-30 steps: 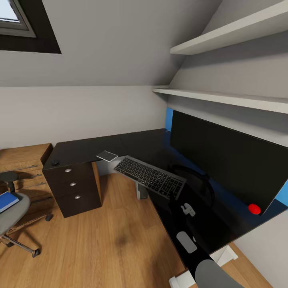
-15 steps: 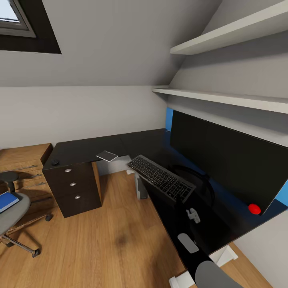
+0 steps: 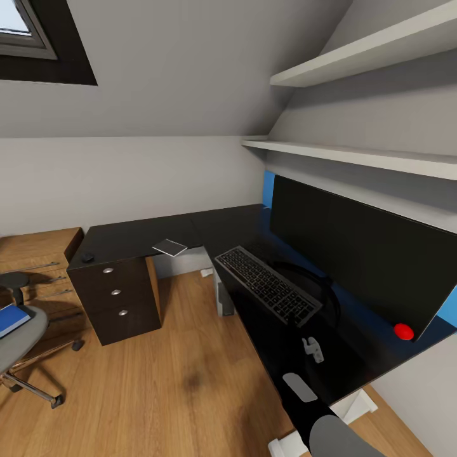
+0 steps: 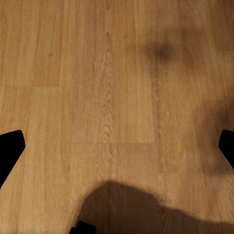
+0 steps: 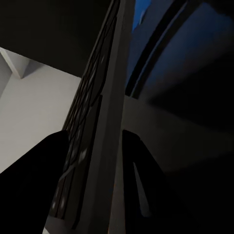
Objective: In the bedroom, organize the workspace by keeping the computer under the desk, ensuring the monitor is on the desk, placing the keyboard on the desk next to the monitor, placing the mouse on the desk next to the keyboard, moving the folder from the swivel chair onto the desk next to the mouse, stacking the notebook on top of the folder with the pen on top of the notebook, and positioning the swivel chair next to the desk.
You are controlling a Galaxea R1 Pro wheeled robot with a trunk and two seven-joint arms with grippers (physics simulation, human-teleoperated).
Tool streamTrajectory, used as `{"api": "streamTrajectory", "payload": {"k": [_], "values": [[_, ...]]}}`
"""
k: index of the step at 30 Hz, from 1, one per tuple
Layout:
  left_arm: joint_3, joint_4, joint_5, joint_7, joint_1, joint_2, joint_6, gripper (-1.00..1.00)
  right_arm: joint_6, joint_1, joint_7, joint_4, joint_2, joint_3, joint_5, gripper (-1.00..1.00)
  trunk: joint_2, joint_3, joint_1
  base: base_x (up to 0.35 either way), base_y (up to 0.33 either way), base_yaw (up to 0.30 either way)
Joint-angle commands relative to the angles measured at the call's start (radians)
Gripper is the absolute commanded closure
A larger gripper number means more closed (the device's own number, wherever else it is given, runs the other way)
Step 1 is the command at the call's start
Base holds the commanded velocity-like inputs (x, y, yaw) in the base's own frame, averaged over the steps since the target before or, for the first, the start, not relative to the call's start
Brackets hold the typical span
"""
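Observation:
My right gripper (image 3: 298,321) is shut on the near end of the keyboard (image 3: 266,285), which hangs just over the black desk (image 3: 133,236) in front of the monitor (image 3: 362,254). In the right wrist view the keyboard (image 5: 100,117) runs edge-on between the two fingers (image 5: 48,180). The mouse (image 3: 87,258) and the grey notebook (image 3: 170,247) lie on the desk's left wing. The blue folder (image 3: 11,319) rests on the swivel chair (image 3: 22,339) at far left. A grey box, probably the computer (image 3: 221,301), stands under the desk. The pen is out of view. My left gripper (image 4: 117,151) is open above the wooden floor.
A light wooden drawer unit (image 3: 38,254) stands left of the desk. A red ball (image 3: 403,331) lies by the monitor's right end. White shelves (image 3: 355,155) and a blue wall panel (image 3: 268,187) sit behind the monitor. Wooden floor (image 3: 178,368) lies between chair and desk.
The right arm has carried the keyboard to the right, from over the desk's inner edge to above the desktop in front of the monitor, and turned it more lengthwise.

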Motion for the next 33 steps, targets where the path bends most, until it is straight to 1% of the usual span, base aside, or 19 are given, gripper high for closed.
{"api": "streamTrajectory", "payload": {"k": [1, 11, 15, 21, 32, 33], "values": [[-0.005, -0.002, 0.009, 0.008, 0.0, 0.001, 0.0, -1.0, 0.002, -0.001, 0.01, 0.001, 0.001, -0.004, -0.007, 1.0, -0.001, -0.001, 0.0, 0.0, 0.0, 0.0], [-0.005, -0.002, 0.009, 0.008, 0.0, 0.001, 0.0, -1.0, 0.002, -0.001, 0.007, 0.015, 0.001, -0.004, -0.01, 1.0, -0.001, -0.001, 0.0, 0.0, 0.0, 0.0], [-0.005, -0.002, 0.009, 0.008, 0.0, 0.001, 0.0, -1.0, 0.002, -0.001, -0.025, 0.017, 0.001, -0.003, -0.01, 1.0, -0.001, -0.001, 0.0, -0.043, 0.0, 0.0], [-0.005, -0.002, 0.009, 0.008, 0.0, 0.001, 0.0, -1.0, 0.001, -0.001, -0.036, 0.017, 0.001, -0.003, -0.011, 1.0, -0.001, -0.001, 0.0, -0.155, 0.0, 0.0], [-0.005, -0.002, 0.009, 0.008, 0.0, 0.001, 0.0, -1.0, 0.0, -0.001, -0.111, 0.018, 0.001, -0.003, -0.012, 1.0, -0.001, -0.001, 0.0, -0.012, 0.0, 0.0], [-0.005, -0.002, 0.009, 0.008, 0.0, 0.001, 0.0, -1.0, 0.0, -0.001, -0.135, 0.018, 0.001, -0.004, -0.061, 1.0, -0.001, -0.001, 0.0, 0.0, 0.0, 0.0]]}}
